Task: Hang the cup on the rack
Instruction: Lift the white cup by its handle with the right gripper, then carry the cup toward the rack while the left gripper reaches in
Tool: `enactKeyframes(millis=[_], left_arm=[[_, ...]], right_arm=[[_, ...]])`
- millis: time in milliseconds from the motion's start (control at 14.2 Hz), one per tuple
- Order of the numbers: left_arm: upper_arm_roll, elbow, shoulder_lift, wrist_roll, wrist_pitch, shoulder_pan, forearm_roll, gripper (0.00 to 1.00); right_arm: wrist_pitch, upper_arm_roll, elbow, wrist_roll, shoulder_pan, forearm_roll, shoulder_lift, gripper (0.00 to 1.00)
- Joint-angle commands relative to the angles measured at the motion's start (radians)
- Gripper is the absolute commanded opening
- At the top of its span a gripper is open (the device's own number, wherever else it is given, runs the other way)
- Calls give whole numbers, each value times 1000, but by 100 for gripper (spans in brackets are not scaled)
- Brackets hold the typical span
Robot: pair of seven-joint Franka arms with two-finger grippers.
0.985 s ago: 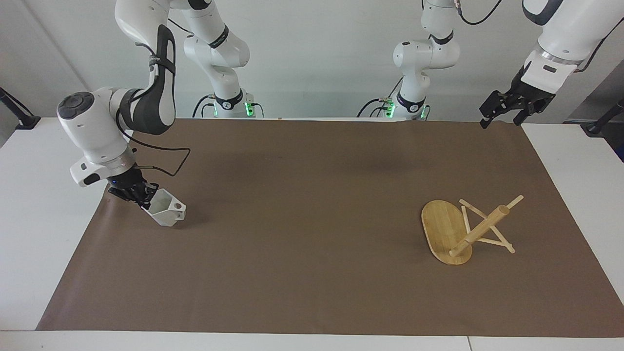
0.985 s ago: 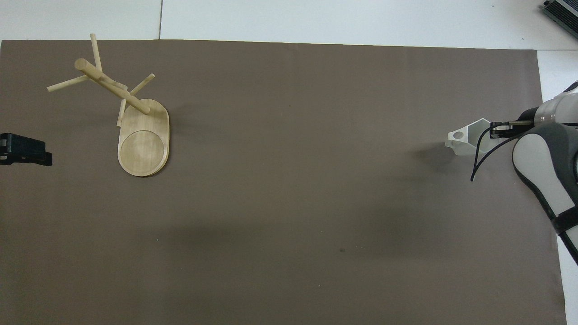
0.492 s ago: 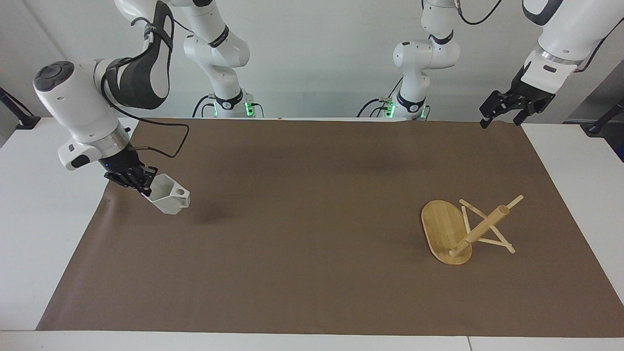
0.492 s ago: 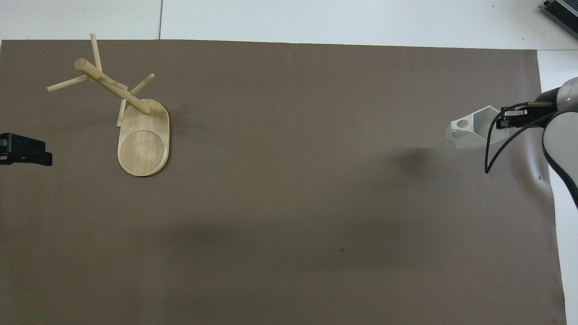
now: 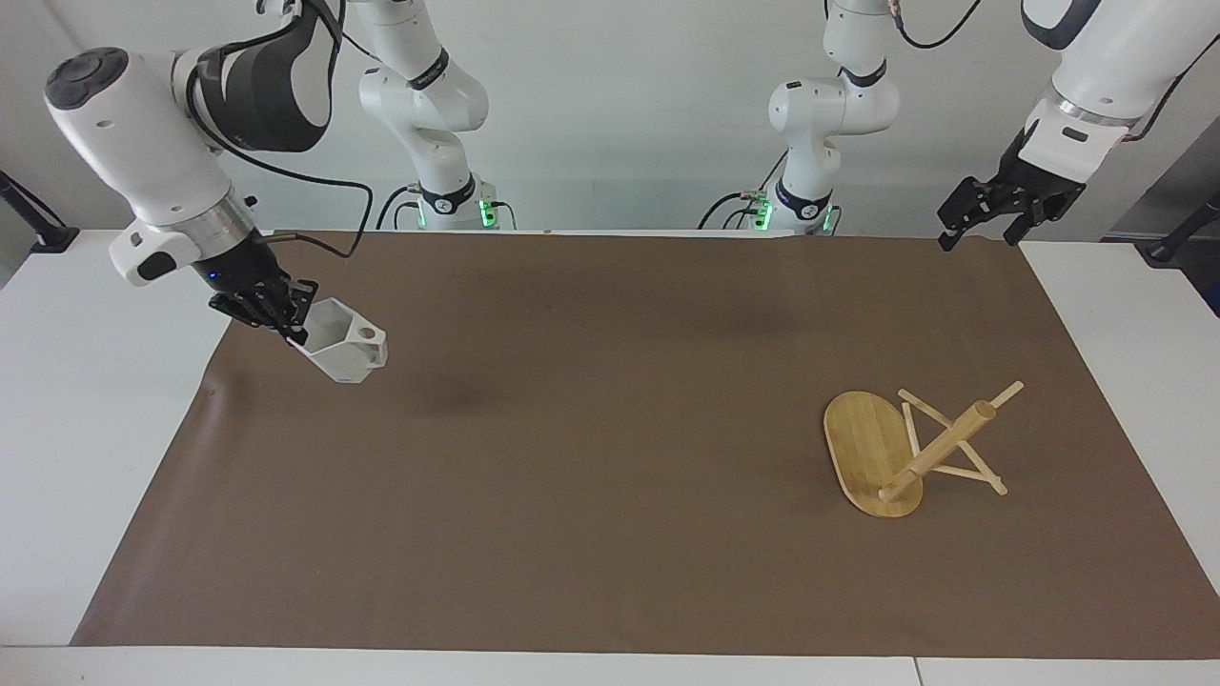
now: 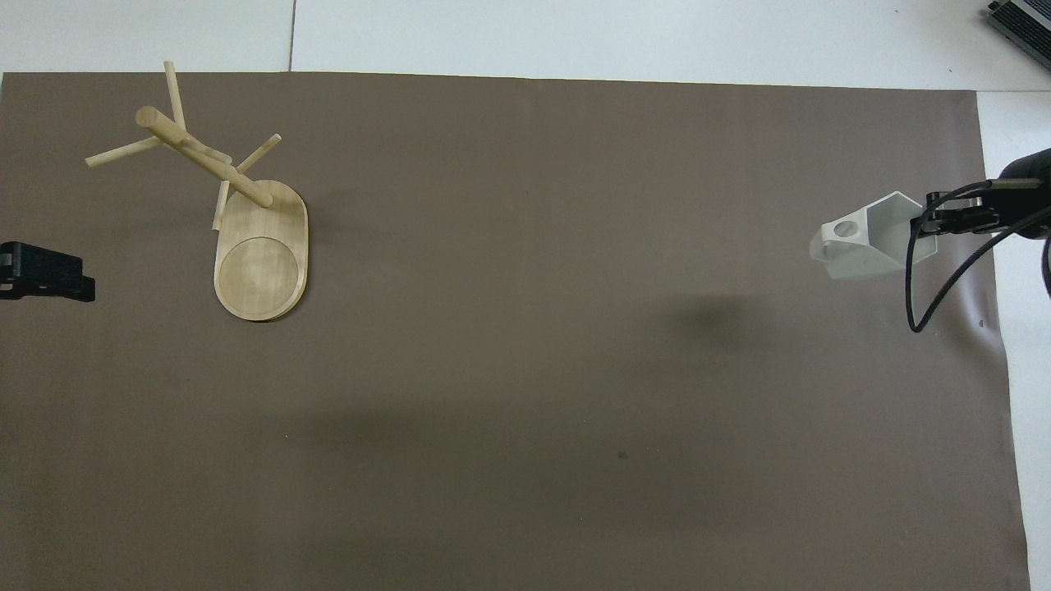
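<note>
The cup (image 5: 345,349), a small matte white mug with flat angular facets, a hexagonal rim and a blocky handle pierced by a round hole, hangs in the air in the facing view, tilted with its open mouth turned up and toward the right gripper (image 5: 284,320), whose fingers are clamped on the rim wall on the side away from the handle. It is clear of the brown mat (image 5: 610,534), its soft shadow lying on the mat below it, toward the left arm's end. The gripper holds it over the mat just inside the edge at the right arm's end, where the mat edge is slightly wavy against the white table (image 5: 67,457). The rack (image 5: 905,448), a light bamboo mug tree with an oval base, thick post and thin crossing pegs, stands well apart from that gripper at the left arm's end, with a wide bare stretch of mat between. The left gripper (image 5: 991,214) waits, fingers spread apart, above the mat near the middle of the left arm's end. In the overhead view the cup (image 6: 862,246) points its handle toward the rack (image 6: 246,222) while the right gripper (image 6: 944,222) pinches the rim; the left gripper (image 6: 45,272) shows only as a dark tip at the frame edge, beside the rack's base.
</note>
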Motion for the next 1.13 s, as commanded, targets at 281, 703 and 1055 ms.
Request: enactKeyframes(millis=[281, 703, 1055], left_arm=[[-16, -25, -26, 7, 7, -11, -1, 100], [-27, -101, -67, -225, 4, -35, -43, 100], [-28, -120, -89, -579, -100, -40, -203, 100]], right_arm=[[-58, 42, 0, 6, -10, 210, -57, 0], [-64, 111, -2, 47, -8, 385, -67, 0], [-53, 203, -2, 159, -5, 509, -71, 0]])
